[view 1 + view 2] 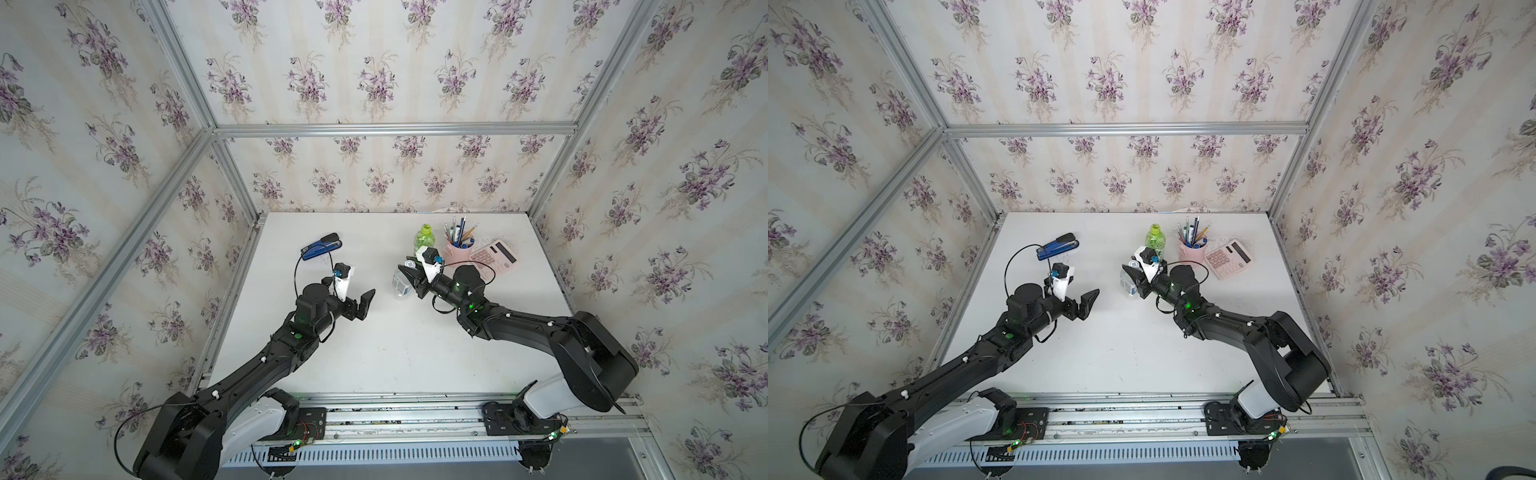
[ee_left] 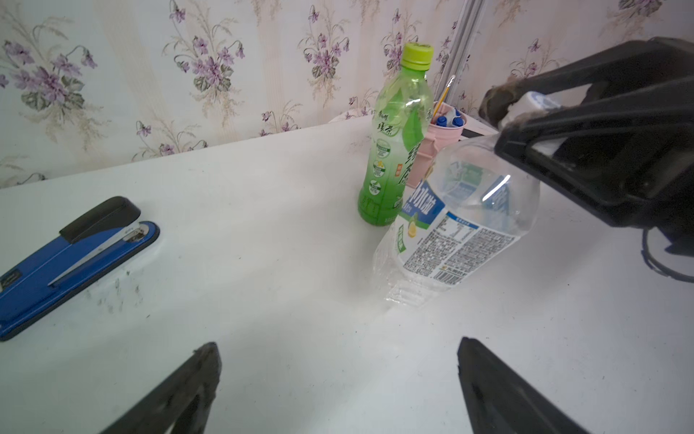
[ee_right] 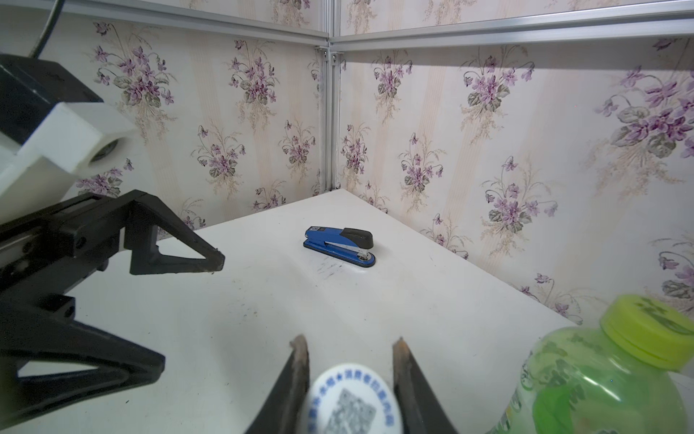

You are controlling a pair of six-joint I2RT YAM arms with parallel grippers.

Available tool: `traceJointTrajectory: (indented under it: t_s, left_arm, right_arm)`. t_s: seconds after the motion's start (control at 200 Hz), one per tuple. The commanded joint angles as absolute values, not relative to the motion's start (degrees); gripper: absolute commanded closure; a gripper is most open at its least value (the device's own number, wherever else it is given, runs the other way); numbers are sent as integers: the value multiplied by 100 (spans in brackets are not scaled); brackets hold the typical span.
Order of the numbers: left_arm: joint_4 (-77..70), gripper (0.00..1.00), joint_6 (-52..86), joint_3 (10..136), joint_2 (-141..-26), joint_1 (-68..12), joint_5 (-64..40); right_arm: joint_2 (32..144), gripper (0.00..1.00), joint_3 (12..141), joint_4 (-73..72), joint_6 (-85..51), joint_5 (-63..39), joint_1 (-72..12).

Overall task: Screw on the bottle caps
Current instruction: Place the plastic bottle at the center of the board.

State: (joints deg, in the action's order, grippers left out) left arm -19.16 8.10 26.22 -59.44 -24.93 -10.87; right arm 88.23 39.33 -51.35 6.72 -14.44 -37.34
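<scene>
Left of the clear bottle [image 2: 462, 225] the left gripper [image 2: 337, 344] hangs spread wide and empty; on that bottle's neck the right gripper [image 3: 349, 340] pinches the white cap [image 3: 351, 400], and just behind it the green bottle [image 2: 398, 142] already wears its yellow-green cap [image 2: 417, 56]. The second cap seems mid-threading, and the leaning bottle likely needs its body steadied before more twisting. Scuffed white table [image 1: 395, 353], floral-papered walls [image 1: 395, 62] all round

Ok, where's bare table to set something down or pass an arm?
Free: the table's near half, from the left gripper to the front rail, and the back strip between stapler and green bottle. Crowded: back right: green bottle, pen cup, calculator, and clear bottle with its white cap in the right gripper.
</scene>
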Motion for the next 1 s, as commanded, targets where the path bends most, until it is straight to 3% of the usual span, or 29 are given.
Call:
traceJointTrajectory:
  t_s: [0.0,0.2,0.45,0.774,0.784,0.799,0.814,0.994]
  left_arm:
    - [-1415,0,1054,2675,-5904,-2322,-1116]
    - [-1321,0,1124,2734,-6043,-2225,-1200]
    - [-1299,0,1111,2746,-6095,-2206,-1211]
    - [-1245,0,1037,2768,-6116,-2197,-1169]
    - [-1247,0,1033,2764,-6121,-2197,-1169]
    - [-1246,0,1037,2766,-6125,-2191,-1169]
    - [-1239,0,1029,2776,-6126,-2189,-1169]
    - [-1095,0,921,2829,-6022,-2156,-1028]
  right_arm:
    - [9023,73,4246,-4391,909,-1529,-3735]
    - [9390,67,4916,-3001,792,-1645,-3735]
    - [9506,56,4806,-3231,650,-1707,-3738]
    - [9072,25,4412,-3933,686,-1389,-3712]
    - [9055,22,4412,-3934,681,-1382,-3703]
    - [9038,5,4414,-3937,673,-1385,-3701]
    - [9016,1,4415,-3937,678,-1394,-3696]
    - [8381,0,4320,-3460,623,-1629,-3687]
